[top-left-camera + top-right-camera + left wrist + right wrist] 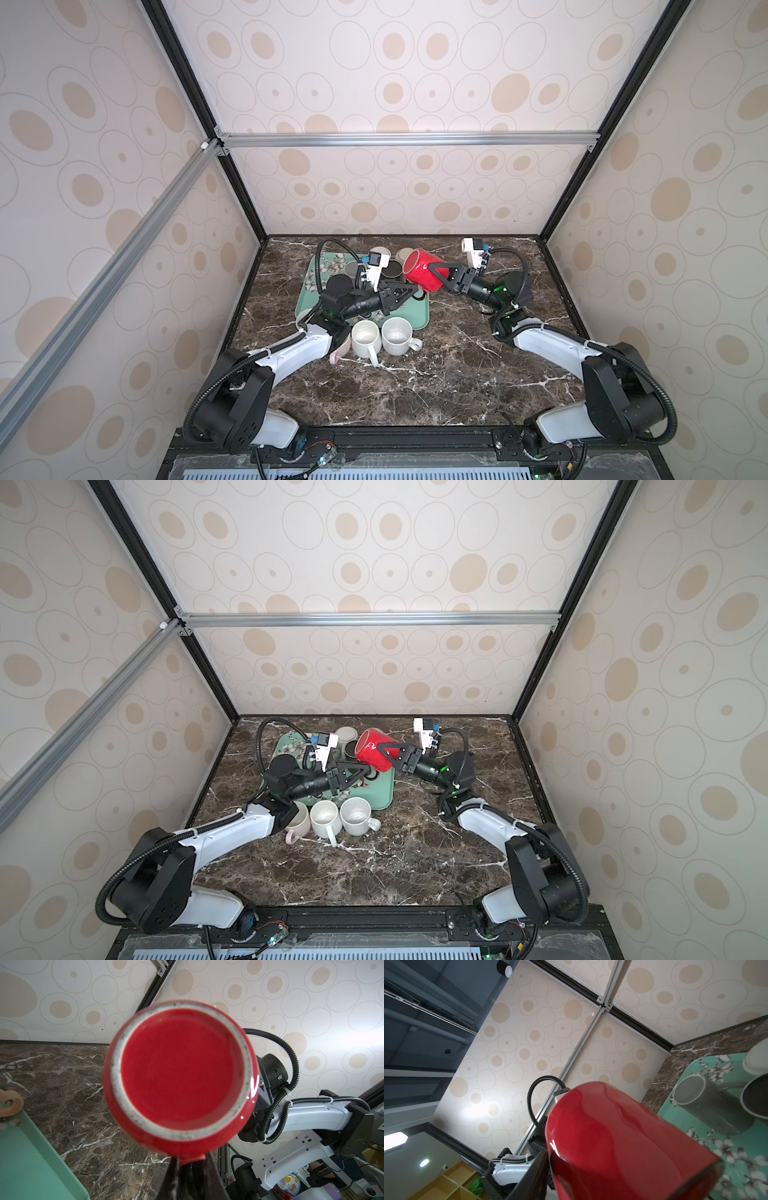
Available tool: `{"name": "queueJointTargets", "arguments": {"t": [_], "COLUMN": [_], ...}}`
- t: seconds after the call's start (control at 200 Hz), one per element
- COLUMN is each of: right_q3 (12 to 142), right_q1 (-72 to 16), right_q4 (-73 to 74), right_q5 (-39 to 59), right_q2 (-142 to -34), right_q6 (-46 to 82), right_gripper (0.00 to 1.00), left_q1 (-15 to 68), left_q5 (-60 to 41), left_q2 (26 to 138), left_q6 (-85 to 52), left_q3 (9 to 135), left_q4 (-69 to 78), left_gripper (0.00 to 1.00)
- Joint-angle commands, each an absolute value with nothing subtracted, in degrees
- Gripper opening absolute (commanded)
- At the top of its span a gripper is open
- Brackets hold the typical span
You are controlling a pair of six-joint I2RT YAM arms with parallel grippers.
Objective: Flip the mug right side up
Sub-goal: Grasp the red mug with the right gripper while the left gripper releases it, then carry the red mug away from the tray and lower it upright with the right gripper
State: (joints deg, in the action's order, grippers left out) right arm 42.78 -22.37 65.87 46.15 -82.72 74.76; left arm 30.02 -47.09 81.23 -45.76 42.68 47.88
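Note:
The red mug (424, 272) (374, 750) hangs tilted in the air over the back right corner of the green tray (415, 322), its mouth turned to the right. Its unglazed base ring fills the left wrist view (180, 1070). My left gripper (410, 289) (362, 769) (191, 1167) is shut on the mug's handle (192, 1160) just under the base. My right gripper (437, 273) (389, 753) reaches in from the right, jaws closing on the mug's body. One finger (533, 1176) lies against the red wall (623, 1142); the other is hidden.
On the tray (384, 798) stand a grey upside-down mug (708, 1105), a dark one (391, 271) and a white one (380, 251). Two upright white mugs (365, 338) (397, 334) and a pink mug (297, 823) stand on the marble in front of the tray.

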Motion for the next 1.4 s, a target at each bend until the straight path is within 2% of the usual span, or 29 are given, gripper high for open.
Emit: {"name": "queueJointTargets", "arguments": {"t": [0.0,0.14,0.265,0.345,0.515,0.625,0.69,0.835,0.97,1.145,1.27,1.396], "right_q3": [44.5,44.4,45.0,45.4,46.7,48.6,51.1,60.9,69.6,80.9,89.5,96.2], "right_q1": [-22.1,-22.1,-22.1,-22.1,-22.1,-21.1,-20.0,-19.7,-19.3,-19.3,-18.9,-17.8], "right_q4": [73.3,70.5,67.6,65.3,53.3,35.4,19.4,-13.2,-27.7,-38.6,-43.1,-44.5], "right_q5": [47.2,46.9,46.8,46.7,46.4,43.8,40.2,21.4,9.8,-1.0,-4.1,-2.6], "right_q2": [-83.4,-82.9,-82.2,-81.5,-78.8,-75.3,-72.6,-70.0,-75.2,-87.2,-96.7,-104.6], "right_q6": [78.9,77.6,76.1,74.8,68.0,58.3,48.5,27.3,16.7,9.4,6.8,6.0], "right_gripper": [0.29,0.11,0.04,0.0,0.0,0.0,0.0,0.0,0.0,0.0,0.0,0.0], "left_q1": [30.5,30.5,30.4,30.5,30.1,29.6,29.6,29.5,29.4,29.2,29.1,29.0], "left_q5": [-49.6,-49.7,-50.0,-49.6,-48.3,-46.5,-44.3,-36.7,-27.5,-23.7,-21.9,-20.5], "left_q2": [80.5,80.7,81.3,81.2,80.2,78.5,77.1,74.1,72.3,71.8,71.4,71.4], "left_q6": [-46.6,-45.9,-45.7,-45.2,-42.3,-37.6,-33.0,-21.7,-16.1,-13.2,-12.2,-11.6], "left_q3": [44.1,44.3,44.7,44.6,45.0,45.8,47.0,49.9,51.0,50.0,49.4,49.0], "left_q4": [56.3,55.6,54.9,54.8,51.8,44.8,37.6,21.8,12.0,9.1,8.0,7.7], "left_gripper": [0.0,0.0,0.0,0.13,0.34,0.39,0.41,0.44,0.45,0.45,0.45,0.46]}}
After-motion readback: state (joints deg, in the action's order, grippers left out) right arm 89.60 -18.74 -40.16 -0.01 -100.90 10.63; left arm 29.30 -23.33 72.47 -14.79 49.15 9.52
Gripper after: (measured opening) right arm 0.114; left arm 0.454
